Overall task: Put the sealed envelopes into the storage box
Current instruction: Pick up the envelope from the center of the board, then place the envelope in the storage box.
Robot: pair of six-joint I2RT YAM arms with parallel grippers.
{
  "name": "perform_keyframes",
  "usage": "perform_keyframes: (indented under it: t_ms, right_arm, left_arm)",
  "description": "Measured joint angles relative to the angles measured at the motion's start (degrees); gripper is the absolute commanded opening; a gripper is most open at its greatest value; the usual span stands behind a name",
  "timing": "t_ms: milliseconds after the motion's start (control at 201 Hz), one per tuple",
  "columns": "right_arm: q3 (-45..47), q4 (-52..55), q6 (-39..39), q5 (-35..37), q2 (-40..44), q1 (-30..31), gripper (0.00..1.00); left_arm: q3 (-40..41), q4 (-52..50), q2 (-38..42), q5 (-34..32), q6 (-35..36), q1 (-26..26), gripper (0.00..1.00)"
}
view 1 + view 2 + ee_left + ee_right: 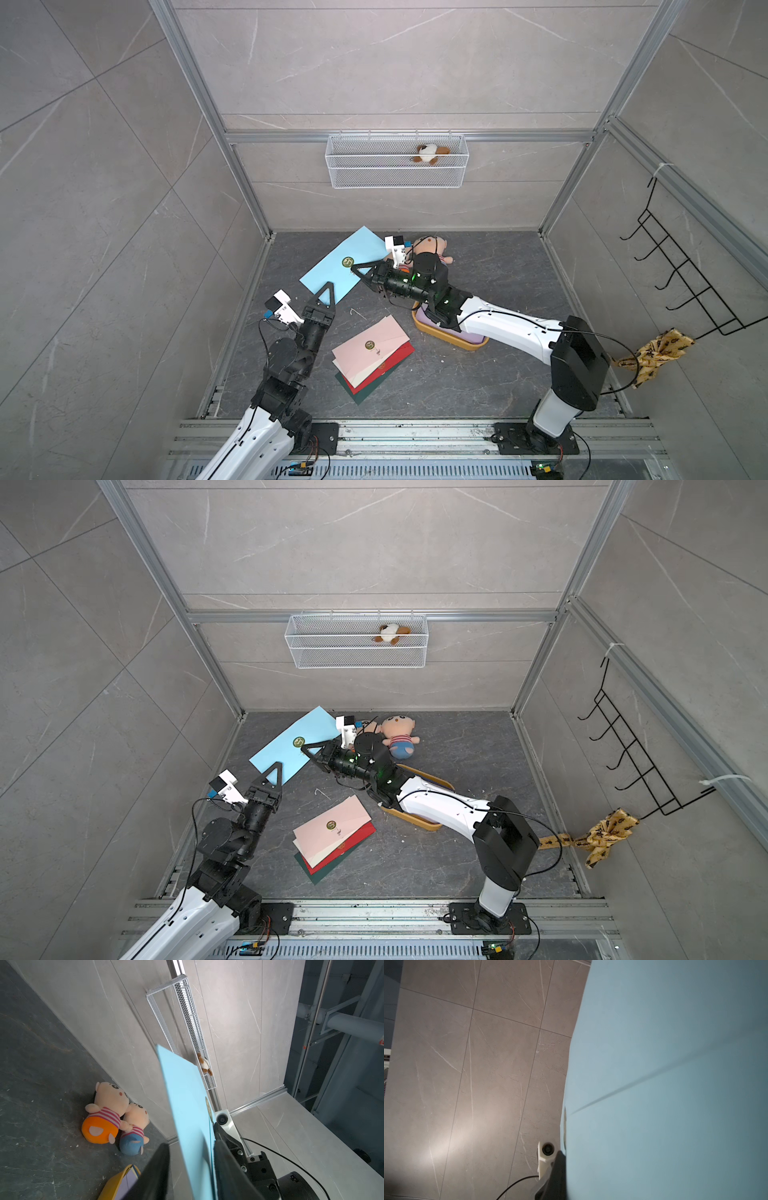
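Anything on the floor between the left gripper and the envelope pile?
Only a small pale bent scrap, on otherwise bare floor between the left gripper and the envelope pile. Both top views show it; I cannot tell what it is.

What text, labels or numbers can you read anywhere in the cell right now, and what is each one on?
No text here can be read.
Round seal on the blue envelope: printed emblem, too small to read.
Seal sticker on the pink envelope: too small to read.
Yellow cloth by the wall rack: black prints, too blurred to tell if they are letters.
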State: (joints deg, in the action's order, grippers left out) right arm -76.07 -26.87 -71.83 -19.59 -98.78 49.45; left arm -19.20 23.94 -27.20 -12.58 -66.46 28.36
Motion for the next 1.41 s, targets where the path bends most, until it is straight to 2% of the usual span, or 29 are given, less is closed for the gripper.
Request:
perform_keyframes:
  t_ms: [60, 144, 304, 383, 493, 692, 891, 1085, 1408]
  right_arm:
    - [-1.0, 3.8, 3.5, -1.5, 0.6, -1.4, 0.0]
    - [-3.5, 12.7, 10.4, -4.4, 2.0, -4.4, 0.0]
    - [-16.6, 41.6, 34.3, -8.0, 3.0, -11.5, 0.0]
    - [-23.8, 57.7, 48.5, -5.1, 3.0, -13.7, 0.0]
    - [-30.3, 76.2, 64.0, 0.6, 2.9, -14.3, 0.0]
    - [-33.2, 96.2, 81.7, 11.8, 2.3, -14.5, 0.0]
    - [-34.1, 105.3, 92.4, 22.2, -1.3, -14.7, 0.0]
    - [-34.7, 107.7, 97.2, 29.1, -7.1, -14.7, 0.0]
    - [-31.8, 108.3, 100.7, 31.7, -9.8, -14.7, 0.0]
  left_arm:
    - [-0.5, -5.7, 1.7, -0.9, 0.9, 0.0, 0.77]
    - [-2.5, -16.6, 3.7, -3.0, 2.2, 0.0, 0.77]
    - [-6.0, -36.2, 6.4, -7.1, 6.5, 0.0, 0.76]
    - [-7.0, -43.1, 6.6, -8.0, 8.6, 0.0, 0.76]
    - [-7.2, -46.8, 6.3, -7.5, 10.9, 0.0, 0.76]
    - [-8.7, -49.2, 0.7, -6.2, 13.7, 0.0, 0.76]
    - [-9.5, -49.6, -2.7, -4.7, 15.0, 0.0, 0.76]
    - [-9.5, -49.6, -2.2, -3.9, 15.2, 0.0, 0.76]
    - [-9.5, -49.6, -1.8, -3.8, 15.3, 0.0, 0.76]
